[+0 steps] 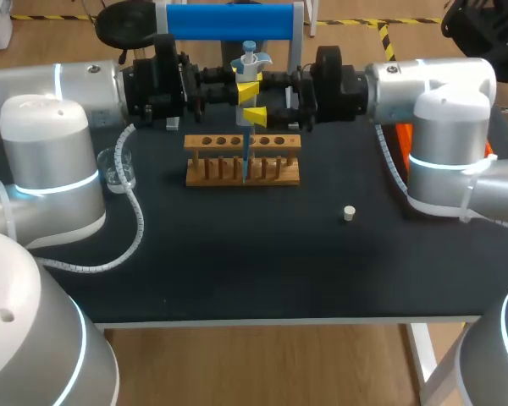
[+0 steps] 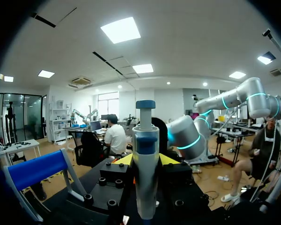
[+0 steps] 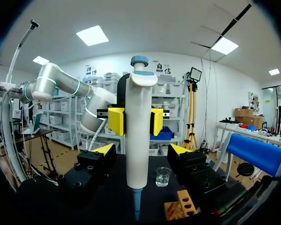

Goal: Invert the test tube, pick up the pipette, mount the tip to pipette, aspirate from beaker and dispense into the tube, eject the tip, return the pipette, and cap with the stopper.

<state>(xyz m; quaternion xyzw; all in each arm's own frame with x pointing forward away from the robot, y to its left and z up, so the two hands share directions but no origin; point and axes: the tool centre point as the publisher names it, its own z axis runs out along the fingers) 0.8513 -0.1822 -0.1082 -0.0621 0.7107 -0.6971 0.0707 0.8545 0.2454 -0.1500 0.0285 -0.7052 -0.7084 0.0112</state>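
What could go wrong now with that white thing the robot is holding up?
The white plastic pipette with a blue tip points down close to the wooden test tube rack; lowered crookedly, the tip might strike the wood. The open fingers of the right gripper flank the pipette; closing unevenly, they might knock it askew in the left gripper, which alone grips it.
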